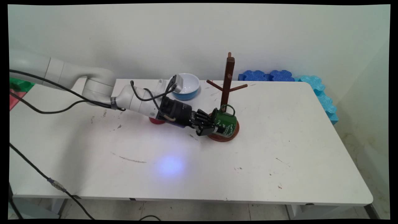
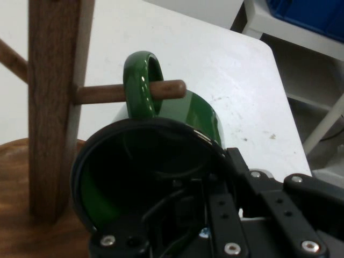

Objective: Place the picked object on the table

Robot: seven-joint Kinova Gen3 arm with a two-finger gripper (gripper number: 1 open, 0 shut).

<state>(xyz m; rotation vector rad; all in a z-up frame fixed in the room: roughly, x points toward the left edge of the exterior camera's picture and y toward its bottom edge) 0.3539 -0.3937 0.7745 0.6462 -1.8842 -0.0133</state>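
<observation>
At the foot of the wooden mug tree (image 1: 228, 90), gripper (image 1: 209, 124) clamped on the green mug (image 1: 226, 123).
Mug tipped on its side over the tree's round base (image 1: 231, 134), handle (image 2: 142, 83) hooked over a low peg (image 2: 166, 89). Beyond the tree's left: red object (image 1: 156, 120) under the arm, blue bowl (image 1: 186, 86) farther back on the table (image 1: 279, 140). Behind the tree's right: blue foam pieces (image 1: 269, 75).

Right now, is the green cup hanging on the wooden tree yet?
Nearly. The green mug's handle is already looped over a lower peg of the wooden mug tree. The gripper holds the mug's rim, one finger inside. What's left is letting go. The blue bowl sits behind, untouched.
</observation>
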